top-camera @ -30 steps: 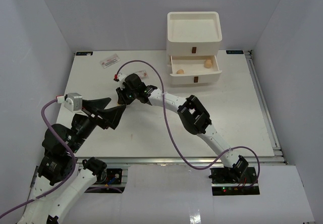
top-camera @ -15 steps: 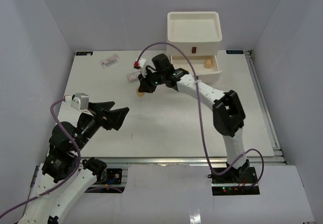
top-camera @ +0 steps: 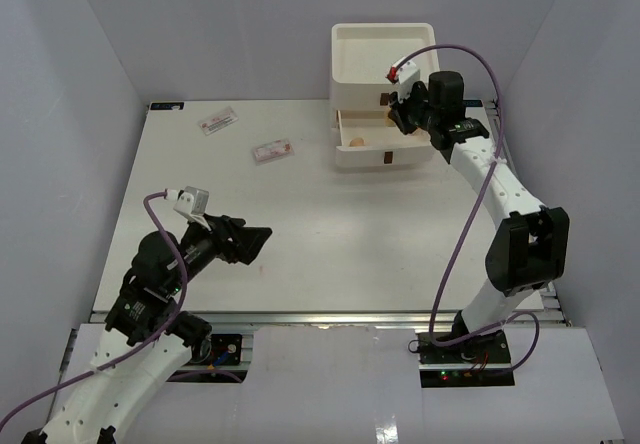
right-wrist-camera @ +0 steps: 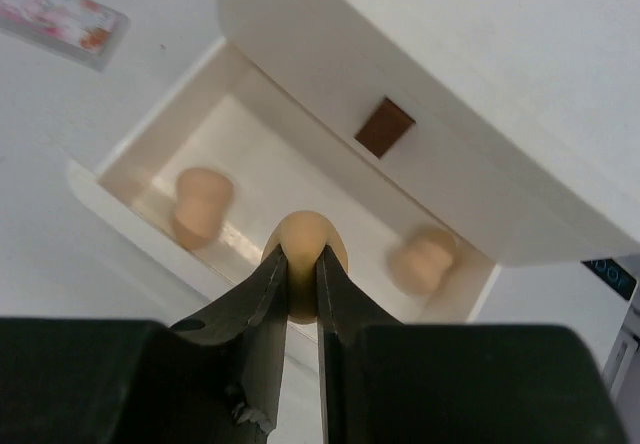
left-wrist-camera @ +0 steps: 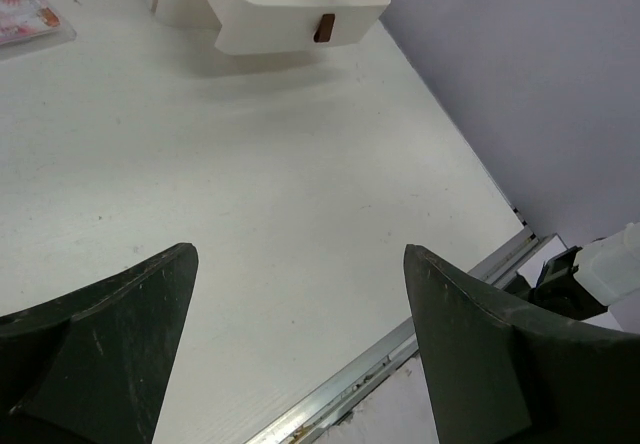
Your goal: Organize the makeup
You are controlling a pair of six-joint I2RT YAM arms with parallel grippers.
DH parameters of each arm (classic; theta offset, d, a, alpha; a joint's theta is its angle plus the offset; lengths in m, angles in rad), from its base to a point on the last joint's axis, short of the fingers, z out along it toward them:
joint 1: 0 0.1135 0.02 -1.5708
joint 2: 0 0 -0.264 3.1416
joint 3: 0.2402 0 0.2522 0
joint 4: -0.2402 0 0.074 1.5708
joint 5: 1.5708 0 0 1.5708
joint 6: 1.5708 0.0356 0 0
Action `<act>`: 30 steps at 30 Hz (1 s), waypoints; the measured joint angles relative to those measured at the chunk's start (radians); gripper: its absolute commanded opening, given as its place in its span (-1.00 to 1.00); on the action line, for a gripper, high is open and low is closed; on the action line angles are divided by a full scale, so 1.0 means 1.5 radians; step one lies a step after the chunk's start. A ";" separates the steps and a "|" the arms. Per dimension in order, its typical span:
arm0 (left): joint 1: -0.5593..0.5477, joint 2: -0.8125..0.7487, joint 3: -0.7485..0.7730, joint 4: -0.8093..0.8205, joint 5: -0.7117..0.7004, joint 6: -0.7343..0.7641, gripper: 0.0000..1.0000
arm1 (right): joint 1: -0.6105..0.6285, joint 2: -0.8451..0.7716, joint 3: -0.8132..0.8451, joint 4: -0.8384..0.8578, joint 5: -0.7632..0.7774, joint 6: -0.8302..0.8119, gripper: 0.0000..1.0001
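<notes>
My right pincer (right-wrist-camera: 297,264) is clamped on a peach sponge (right-wrist-camera: 303,236). It hangs over the open drawer (right-wrist-camera: 150,154) of the white box (top-camera: 385,59), at 1 o'clock on the worktop (top-camera: 350,234). Two more sponges lie in that drawer, both blurry: the left sponge (right-wrist-camera: 201,204) at 10 o'clock from mine and the right sponge (right-wrist-camera: 424,260) at 3 o'clock. A brown handle (right-wrist-camera: 385,127) sits just above. Two flat packets lie at 11 o'clock, the near packet (top-camera: 272,151) and the far packet (top-camera: 218,121), well apart from the box. My left pincer (left-wrist-camera: 300,254) is spread wide apart at 8 o'clock, over bare worktop.
</notes>
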 measured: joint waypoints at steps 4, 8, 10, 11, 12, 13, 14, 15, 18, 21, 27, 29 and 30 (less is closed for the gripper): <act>0.000 0.011 -0.017 0.000 0.009 -0.005 0.90 | -0.023 0.067 0.016 -0.001 0.043 -0.006 0.25; 0.000 0.010 -0.028 -0.005 0.011 -0.013 0.91 | -0.021 0.119 0.031 -0.002 0.077 -0.010 0.44; 0.000 0.009 -0.029 -0.008 0.011 -0.015 0.91 | -0.021 0.125 0.031 -0.006 0.078 -0.009 0.48; 0.000 0.009 -0.030 -0.009 0.011 -0.016 0.91 | -0.022 0.123 0.031 -0.007 0.076 -0.007 0.49; 0.000 0.010 -0.031 -0.011 0.010 -0.017 0.91 | -0.024 0.118 0.031 -0.009 0.074 -0.007 0.49; 0.000 0.012 -0.031 -0.013 0.009 -0.018 0.91 | -0.026 0.111 0.030 -0.011 0.069 -0.005 0.50; 0.000 0.017 -0.031 -0.014 0.009 -0.019 0.91 | -0.029 0.099 0.029 -0.012 0.061 0.000 0.51; 0.000 0.031 -0.031 -0.014 0.008 -0.020 0.91 | -0.034 0.079 0.021 -0.017 0.043 0.006 0.52; 0.000 0.096 -0.032 -0.016 0.005 -0.022 0.91 | -0.052 -0.006 -0.018 -0.033 -0.045 0.010 0.56; 0.000 0.171 -0.034 -0.017 -0.001 -0.033 0.90 | -0.072 -0.129 -0.096 -0.035 -0.183 -0.004 0.57; 0.012 0.306 -0.039 -0.016 -0.011 -0.081 0.90 | -0.074 -0.362 -0.318 -0.024 -0.428 -0.047 0.56; 0.020 0.335 -0.040 -0.017 -0.024 -0.105 0.91 | -0.093 -0.407 -0.398 0.004 -0.473 -0.046 0.53; 0.023 0.342 -0.040 -0.019 -0.035 -0.117 0.92 | -0.109 -0.420 -0.429 0.007 -0.483 -0.042 0.53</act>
